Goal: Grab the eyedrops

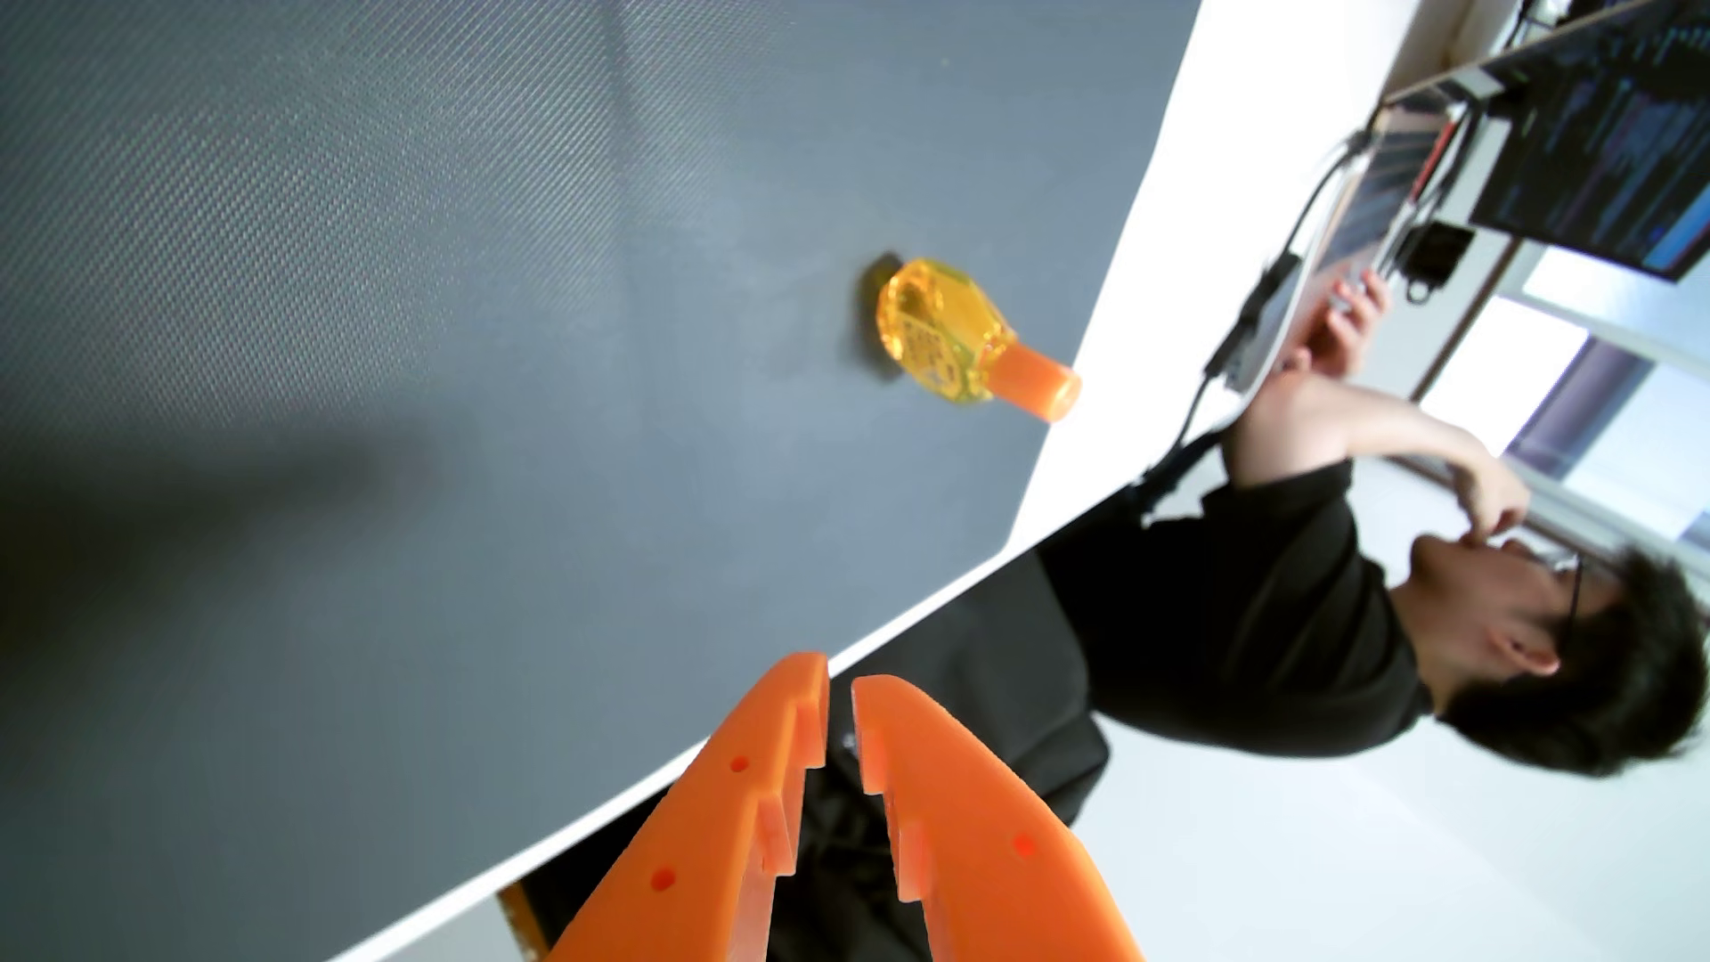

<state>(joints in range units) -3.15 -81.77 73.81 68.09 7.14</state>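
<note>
Eyedrop bottle (953, 347) alone on the dark mat (463, 370).
Orange fingers (786, 731) nearly clenched, empty, bases cut off; bottle label unreadable.

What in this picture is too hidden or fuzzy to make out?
- Bottle, wrist view: label print too small and blurred to read.
- Hand, wrist view: cut off by the bottom edge, so the arm behind it is unseen.
- Screen, wrist view: contents blurred, cut by the top and right edges.
</note>
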